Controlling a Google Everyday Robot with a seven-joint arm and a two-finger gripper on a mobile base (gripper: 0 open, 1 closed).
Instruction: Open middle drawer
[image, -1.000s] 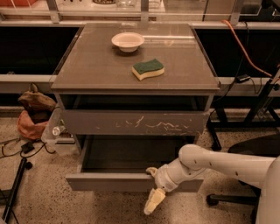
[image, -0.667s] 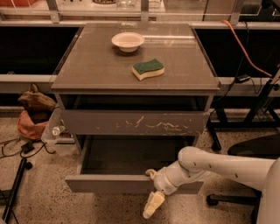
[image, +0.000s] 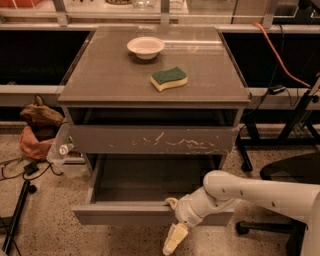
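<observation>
The middle drawer (image: 120, 214) is the plain grey-brown front low on the cabinet. It stands pulled out toward me, and its dark inside (image: 150, 180) shows empty. My gripper (image: 172, 221) is at the drawer front's top edge, right of centre. One cream finger (image: 171, 202) hooks over the edge into the drawer, and the other finger (image: 175, 239) hangs down in front of the panel. The fingers are spread apart. My white arm (image: 250, 192) reaches in from the right.
The wider scratched drawer front (image: 150, 139) sits above. A white bowl (image: 145, 47) and a green-yellow sponge (image: 169, 79) lie on the cabinet top. Bags (image: 37, 130) and a bottle (image: 65, 148) are on the floor at left. A black chair (image: 290, 172) stands at right.
The middle drawer has slid a little further out toward me, and my gripper has moved with it at the front edge.
</observation>
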